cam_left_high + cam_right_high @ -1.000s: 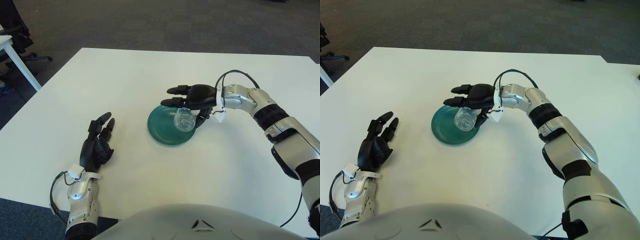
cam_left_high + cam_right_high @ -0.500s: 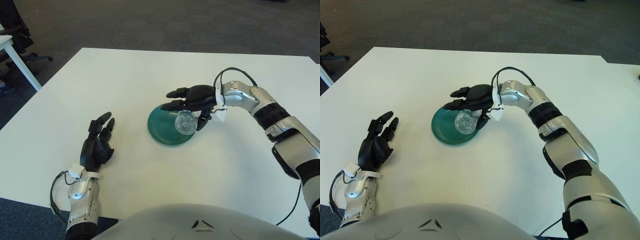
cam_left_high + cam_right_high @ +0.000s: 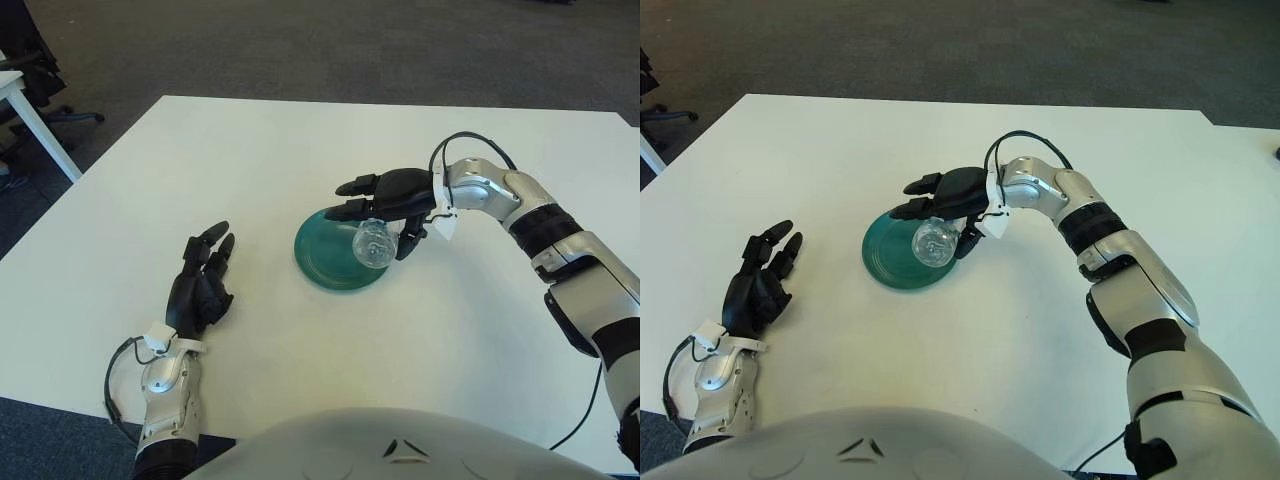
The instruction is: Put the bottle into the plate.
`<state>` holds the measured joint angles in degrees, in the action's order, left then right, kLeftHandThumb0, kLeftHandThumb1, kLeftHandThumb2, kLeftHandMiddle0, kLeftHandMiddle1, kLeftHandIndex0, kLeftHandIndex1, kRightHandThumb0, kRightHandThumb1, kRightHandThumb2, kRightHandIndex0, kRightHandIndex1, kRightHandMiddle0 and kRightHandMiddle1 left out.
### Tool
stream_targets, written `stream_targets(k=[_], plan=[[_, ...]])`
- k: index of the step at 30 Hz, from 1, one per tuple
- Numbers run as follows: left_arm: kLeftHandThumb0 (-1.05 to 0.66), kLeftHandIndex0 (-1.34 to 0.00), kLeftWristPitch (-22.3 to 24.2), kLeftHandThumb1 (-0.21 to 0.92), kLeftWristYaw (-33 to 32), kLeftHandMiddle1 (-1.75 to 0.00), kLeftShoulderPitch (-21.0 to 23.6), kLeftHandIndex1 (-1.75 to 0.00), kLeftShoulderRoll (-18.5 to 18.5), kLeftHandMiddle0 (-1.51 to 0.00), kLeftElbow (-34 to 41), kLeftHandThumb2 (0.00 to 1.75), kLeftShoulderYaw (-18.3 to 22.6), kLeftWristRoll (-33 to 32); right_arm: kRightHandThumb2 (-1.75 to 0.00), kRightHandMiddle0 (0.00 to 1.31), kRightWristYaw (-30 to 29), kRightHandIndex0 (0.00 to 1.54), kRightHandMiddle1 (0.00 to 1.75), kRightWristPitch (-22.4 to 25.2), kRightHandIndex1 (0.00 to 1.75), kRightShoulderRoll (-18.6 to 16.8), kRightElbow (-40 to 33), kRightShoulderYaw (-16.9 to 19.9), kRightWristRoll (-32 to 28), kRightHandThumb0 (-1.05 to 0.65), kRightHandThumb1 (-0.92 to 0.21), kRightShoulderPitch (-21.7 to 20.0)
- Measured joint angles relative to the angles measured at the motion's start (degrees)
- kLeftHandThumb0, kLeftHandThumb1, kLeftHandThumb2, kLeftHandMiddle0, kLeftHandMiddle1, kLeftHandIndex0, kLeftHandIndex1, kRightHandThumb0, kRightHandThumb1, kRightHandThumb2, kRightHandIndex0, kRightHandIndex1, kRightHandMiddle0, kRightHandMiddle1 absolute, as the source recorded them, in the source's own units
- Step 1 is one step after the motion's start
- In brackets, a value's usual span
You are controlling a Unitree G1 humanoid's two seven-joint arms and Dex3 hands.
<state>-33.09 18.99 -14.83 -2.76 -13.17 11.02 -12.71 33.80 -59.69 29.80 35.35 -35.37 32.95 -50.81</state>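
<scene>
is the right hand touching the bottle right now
Cannot tell. In the left eye view, the right hand has its fingers spread above the bottle on the plate, without plain contact or gap.

We see bright, even light; the white table (image 3: 300,150) shows soft faint shadows, and nothing is blurred.

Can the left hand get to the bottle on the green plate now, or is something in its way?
Probably not easily: the left hand is far to the left, and the right hand is around the side of the bottle on the green plate.
</scene>
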Motion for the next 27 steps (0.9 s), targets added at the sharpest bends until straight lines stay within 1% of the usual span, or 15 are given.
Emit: stream_targets(k=[6,12,16,21,23,25,27], plan=[[-0.90,0.00,0.07,0.92,-0.87,0.00,0.46,-0.74,0.29,-0.29,-0.17,0.97,-0.41,0.80,-0.72,0.00,1.81,0.00,0.00,0.07,0.00,-0.54,1.07,-0.03,-0.48,-1.05,-0.92,-0.84],[-0.90,0.00,0.10,0.92,-1.93,0.00,0.68,-0.74,0.90,-0.29,-0.21,0.97,-1.37,2.22,-0.68,0.00,2.66,0.00,0.00,0.84,0.00,-2.99,3.44,-0.58,0.70,-1.05,-0.92,-3.19],[-0.90,0.00,0.17,0.92,-2.68,0.00,1.03,-0.74,1.30,-0.29,-0.17,0.97,-2.06,2.98,-0.65,0.00,2.05,0.00,0.00,-0.21,0.00,-4.35,5.38,-1.46,2.64,-1.05,-0.92,-4.86],[-0.90,0.00,0.17,0.92,-3.85,0.00,1.27,-0.74,1.78,-0.29,-0.07,0.97,-2.47,3.75,-0.69,0.00,2.83,0.00,0.00,-0.98,0.00,-4.89,7.52,-2.52,3.18,-1.05,-0.92,-6.16],[-0.90,0.00,0.17,0.92,-4.30,0.00,1.36,-0.74,2.04,-0.29,-0.04,0.97,-2.65,4.08,-0.74,0.00,3.64,0.02,0.00,-0.85,0.01,-4.95,8.32,-2.63,3.17,-1.05,-0.92,-6.51],[-0.89,-0.01,0.18,0.92,-5.53,-0.01,0.88,-0.81,2.67,-0.33,0.69,0.95,-3.18,4.68,-0.77,0.00,4.88,0.03,0.00,-0.54,0.01,-5.08,9.09,-2.70,3.11,-1.05,-0.92,-6.84],[-0.88,-0.04,0.19,0.92,-8.27,-0.04,-1.11,-0.88,4.64,-0.39,3.25,0.92,-4.48,6.63,-0.79,0.00,5.56,0.04,0.00,-0.18,0.02,-5.28,9.75,-2.70,3.09,-1.05,-0.92,-6.99]])
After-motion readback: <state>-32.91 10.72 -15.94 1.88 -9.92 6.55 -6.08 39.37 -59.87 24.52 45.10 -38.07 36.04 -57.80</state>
